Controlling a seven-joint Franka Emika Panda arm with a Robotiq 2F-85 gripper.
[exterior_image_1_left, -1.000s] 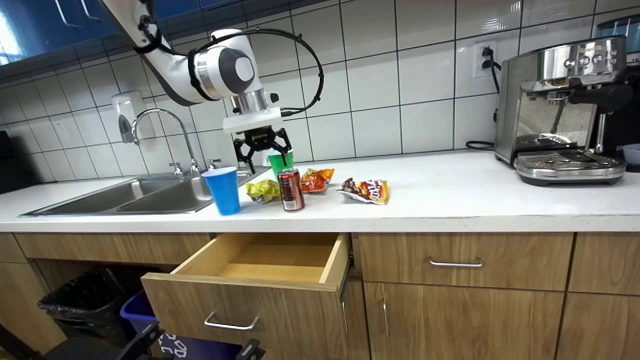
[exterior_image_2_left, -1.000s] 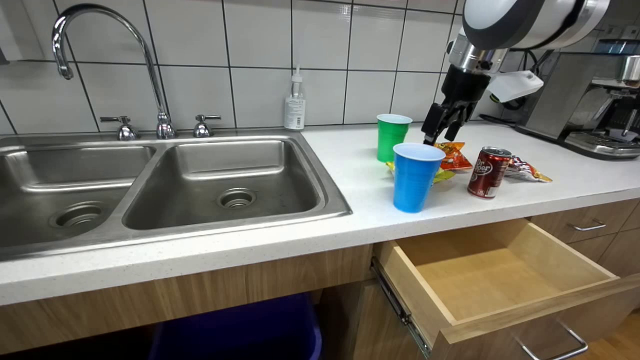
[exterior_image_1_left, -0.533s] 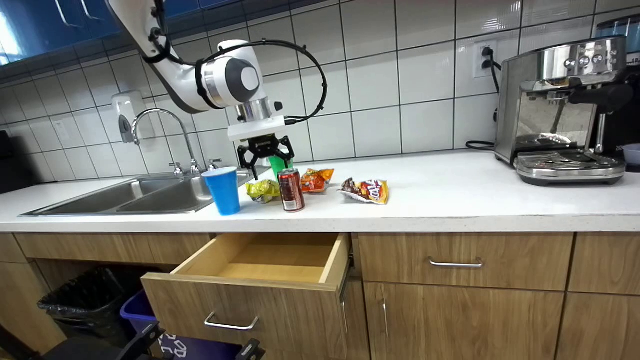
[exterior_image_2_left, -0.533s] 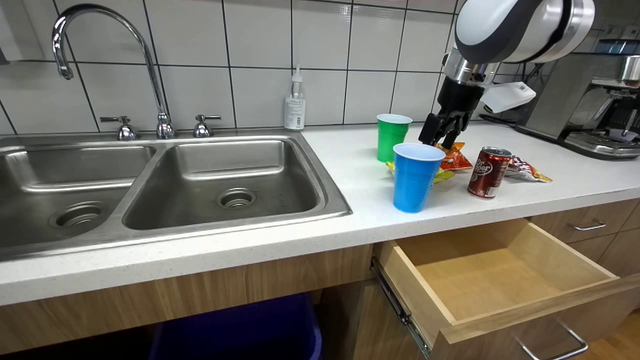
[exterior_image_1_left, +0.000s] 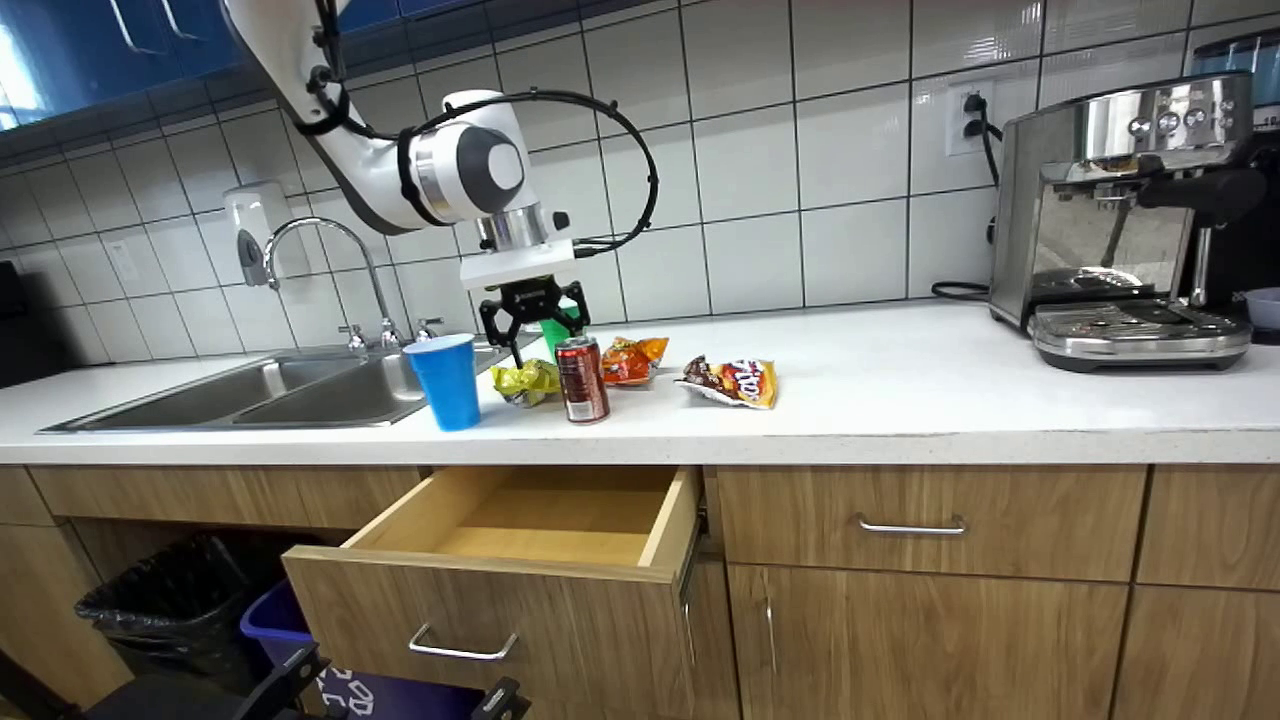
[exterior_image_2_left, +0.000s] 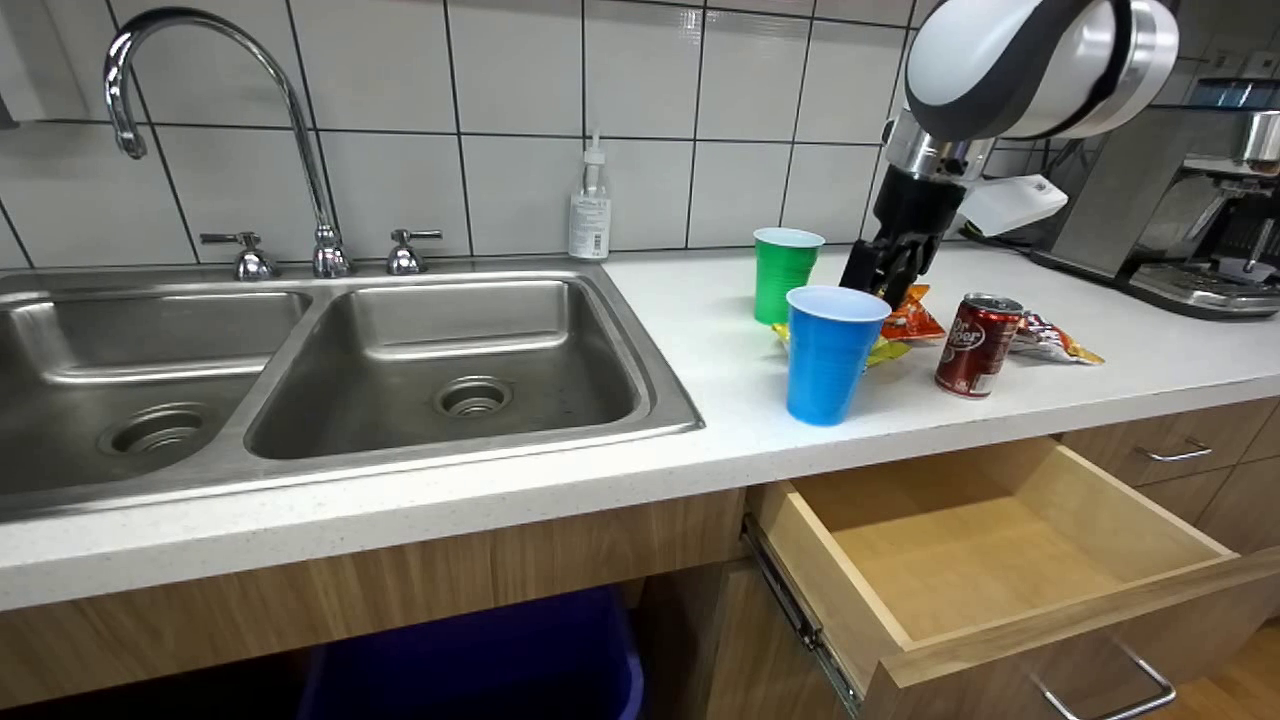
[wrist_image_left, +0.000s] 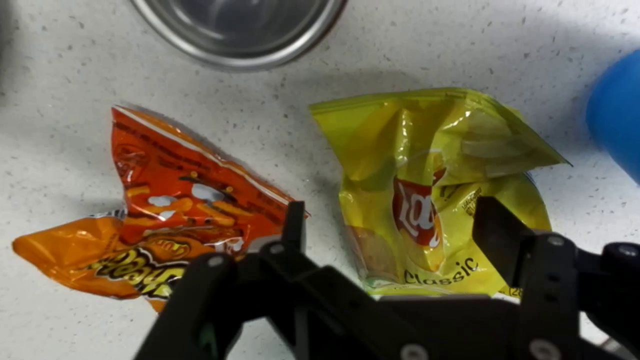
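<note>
My gripper (exterior_image_1_left: 550, 345) points down and is open above the countertop. In the wrist view, its fingers (wrist_image_left: 392, 212) stand apart over a crumpled yellow chip bag (wrist_image_left: 425, 200). The bag lies between the fingertips and partly under the right one; I cannot tell whether they touch it. The left fingertip overlaps the edge of an orange snack bag (wrist_image_left: 200, 200). The yellow bag also shows in both exterior views (exterior_image_1_left: 527, 382) (exterior_image_2_left: 885, 352), partly hidden behind the blue cup (exterior_image_2_left: 832, 355) in one of them. A dark red soda can (exterior_image_1_left: 583, 382) stands upright close to both bags.
A green cup (exterior_image_2_left: 785, 280) stands behind the yellow bag. A brown and yellow snack bag (exterior_image_1_left: 735, 382) lies beside the can. An open drawer (exterior_image_1_left: 480, 610) juts out below the counter. A double sink (exterior_image_2_left: 470, 430) and a coffee machine (exterior_image_1_left: 1130, 220) flank the objects.
My gripper has come down toward the yellow bag, with its fingers still apart. The bags, cups, can and drawer have not moved.
</note>
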